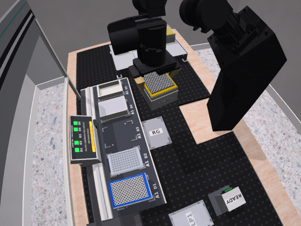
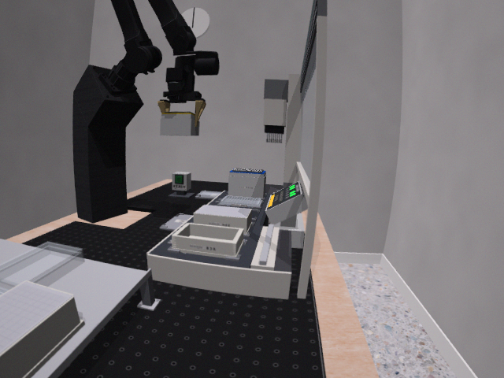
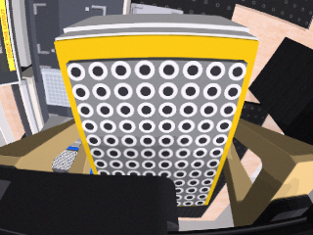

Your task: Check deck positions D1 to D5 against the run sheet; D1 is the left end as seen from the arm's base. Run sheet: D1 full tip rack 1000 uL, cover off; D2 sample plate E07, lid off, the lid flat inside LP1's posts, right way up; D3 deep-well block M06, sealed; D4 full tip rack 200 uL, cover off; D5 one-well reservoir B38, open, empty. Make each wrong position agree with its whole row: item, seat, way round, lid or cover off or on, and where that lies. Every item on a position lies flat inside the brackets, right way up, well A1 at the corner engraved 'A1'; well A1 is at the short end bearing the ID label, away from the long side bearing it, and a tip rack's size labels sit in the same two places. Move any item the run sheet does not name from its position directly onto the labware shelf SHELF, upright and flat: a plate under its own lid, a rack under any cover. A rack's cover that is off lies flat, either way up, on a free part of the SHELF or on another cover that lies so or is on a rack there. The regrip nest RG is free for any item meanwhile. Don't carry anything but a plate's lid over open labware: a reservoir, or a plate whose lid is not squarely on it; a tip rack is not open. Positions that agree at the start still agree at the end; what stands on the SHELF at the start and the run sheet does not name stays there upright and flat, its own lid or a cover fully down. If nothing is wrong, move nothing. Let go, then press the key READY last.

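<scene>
My gripper [image 1: 155, 70] is shut on a yellow-rimmed tip rack [image 1: 160, 90], cover off, its holes all filled. It holds the rack level, high above the black mat between the shelf and the deck; it also shows in the side view [image 2: 179, 124] and the wrist view [image 3: 153, 112]. On the deck, D1 holds a blue-rimmed tip rack [image 1: 128, 189], D2 a clear sample plate [image 1: 125, 161], D3 [image 1: 120, 136] is bare, D4 holds a sealed deep-well block [image 1: 113, 108], and D5 an open reservoir [image 1: 109, 88]. The LP1 pad [image 1: 190, 215] lies at the near edge.
The RG nest [image 1: 156, 132] sits beside D3. The READY key [image 1: 231, 199] stands at the near right. The shelf [image 2: 62, 278] carries a clear cover [image 2: 40, 256], a white block [image 2: 32, 313] and another yellow rack [image 1: 170, 32]. The arm's base column [image 1: 242, 73] stands right; a pipetting head [image 2: 274, 109] hangs over the deck.
</scene>
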Available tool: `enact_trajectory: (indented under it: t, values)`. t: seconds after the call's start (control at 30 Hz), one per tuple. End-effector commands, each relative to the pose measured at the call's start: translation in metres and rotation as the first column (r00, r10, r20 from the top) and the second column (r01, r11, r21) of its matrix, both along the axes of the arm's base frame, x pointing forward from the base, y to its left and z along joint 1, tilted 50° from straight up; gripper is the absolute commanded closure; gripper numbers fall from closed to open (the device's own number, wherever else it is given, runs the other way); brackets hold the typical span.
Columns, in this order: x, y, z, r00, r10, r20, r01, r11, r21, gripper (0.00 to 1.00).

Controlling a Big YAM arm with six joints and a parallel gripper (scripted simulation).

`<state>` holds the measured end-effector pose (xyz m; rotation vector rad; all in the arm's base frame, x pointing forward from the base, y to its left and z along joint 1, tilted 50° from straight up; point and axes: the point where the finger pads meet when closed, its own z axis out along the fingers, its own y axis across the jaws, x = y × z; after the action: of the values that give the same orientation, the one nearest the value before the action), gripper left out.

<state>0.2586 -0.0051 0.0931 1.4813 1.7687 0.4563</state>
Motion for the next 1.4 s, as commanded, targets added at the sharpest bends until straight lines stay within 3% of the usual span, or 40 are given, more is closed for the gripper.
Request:
enact_trajectory:
  t: [0.0, 0.2, 0.47, 0.8, 1.1, 1.13, 1.37]
  values:
    - [0.004, 0.001, 0.01, 0.999, -0.024, 0.027, 0.023, 0.999, 0.026, 1.0]
    - [0.004, 0.0, 0.01, 0.999, -0.024, 0.027, 0.023, 0.999, 0.026, 1.0]
    - [0.002, -0.032, 0.024, 0.993, -0.1, 0.056, 0.094, 0.99, 0.104, 1.0]
    - [0.002, -0.084, 0.039, 0.993, -0.1, 0.064, 0.094, 0.992, 0.089, 1.0]
    - [-0.001, -0.078, 0.028, 0.996, -0.079, 0.047, 0.075, 0.993, 0.093, 1.0]
    - [0.002, -0.09, 0.04, 0.991, -0.113, 0.066, 0.106, 0.989, 0.103, 1.0]
    - [-0.002, -0.126, 0.046, 0.988, -0.137, 0.065, 0.128, 0.984, 0.124, 1.0]
